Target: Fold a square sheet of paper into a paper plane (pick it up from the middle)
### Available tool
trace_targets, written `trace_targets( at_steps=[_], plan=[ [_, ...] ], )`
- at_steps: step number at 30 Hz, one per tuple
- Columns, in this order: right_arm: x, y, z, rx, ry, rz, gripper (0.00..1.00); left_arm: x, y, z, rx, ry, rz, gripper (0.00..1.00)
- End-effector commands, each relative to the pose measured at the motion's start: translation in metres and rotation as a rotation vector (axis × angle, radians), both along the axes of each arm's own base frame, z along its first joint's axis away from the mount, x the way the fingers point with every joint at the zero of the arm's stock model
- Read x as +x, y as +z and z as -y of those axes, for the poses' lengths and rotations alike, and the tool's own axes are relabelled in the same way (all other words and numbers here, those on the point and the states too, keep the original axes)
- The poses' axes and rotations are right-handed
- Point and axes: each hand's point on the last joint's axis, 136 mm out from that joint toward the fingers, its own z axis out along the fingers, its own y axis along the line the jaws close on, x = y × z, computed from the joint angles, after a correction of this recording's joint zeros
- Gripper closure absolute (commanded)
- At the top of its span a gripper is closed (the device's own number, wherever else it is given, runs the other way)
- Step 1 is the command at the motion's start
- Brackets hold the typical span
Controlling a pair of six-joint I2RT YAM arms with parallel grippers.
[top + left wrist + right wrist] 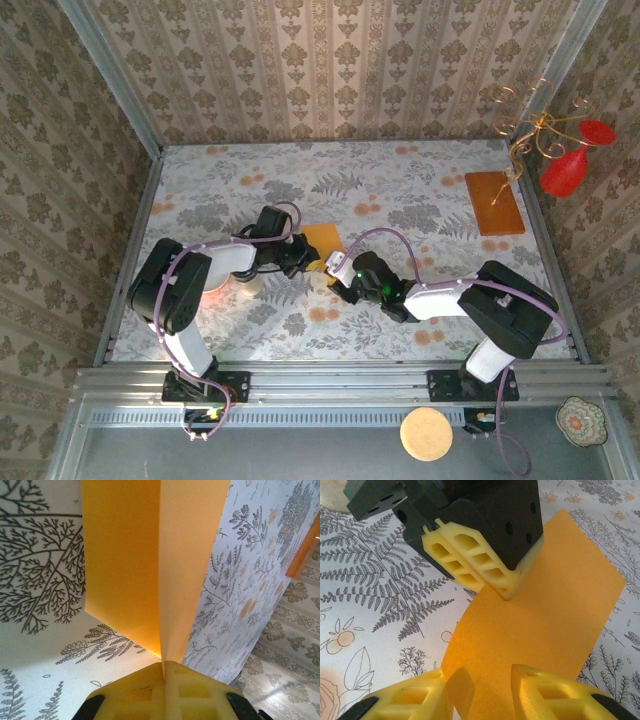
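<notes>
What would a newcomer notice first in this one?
The bright orange-yellow square sheet of paper at mid-table, pinched in the shut left gripper. The right gripper straddles one edge of it, jaws apart. At the far right, a red ornament beside a brown-orange board.

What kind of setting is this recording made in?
Probably a staged robot test booth, not a real room: wallpapered panels box in a floral-covered table, and an aluminium rail carries the arm bases.

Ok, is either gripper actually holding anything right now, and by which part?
The left gripper pinches the square sheet of paper along a fold, both halves splaying out. The right gripper straddles an edge of it, jaws apart, not gripping.
</notes>
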Motion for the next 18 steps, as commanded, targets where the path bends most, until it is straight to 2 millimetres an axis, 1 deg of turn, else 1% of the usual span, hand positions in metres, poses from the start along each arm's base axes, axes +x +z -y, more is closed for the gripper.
trace_targets(
  at_steps=[1, 7, 10, 14, 16, 18],
  plan=[
    [-0.001, 0.013, -0.010, 0.043, 0.023, 0.005, 0.65, -0.001, 0.009, 0.007, -0.029, -0.018, 0.010, 0.96],
    [-0.006, 0.011, -0.014, 0.060, 0.044, -0.031, 0.77, -0.003, 0.010, 0.008, -0.030, -0.013, 0.014, 0.94],
    [-0.008, 0.009, -0.013, 0.062, 0.048, -0.051, 0.87, -0.003, 0.011, 0.007, -0.033, -0.004, 0.019, 0.90],
    [-0.014, 0.009, -0.010, 0.076, 0.051, -0.113, 0.99, -0.002, 0.013, -0.006, -0.005, 0.019, 0.039, 0.78],
    [-0.018, 0.008, -0.007, 0.078, 0.046, -0.155, 1.00, 0.000, 0.016, -0.016, 0.020, 0.032, 0.060, 0.70],
    [-0.021, 0.007, -0.003, 0.083, 0.027, -0.201, 1.00, 0.003, 0.022, -0.026, 0.047, 0.042, 0.088, 0.66]
  ],
)
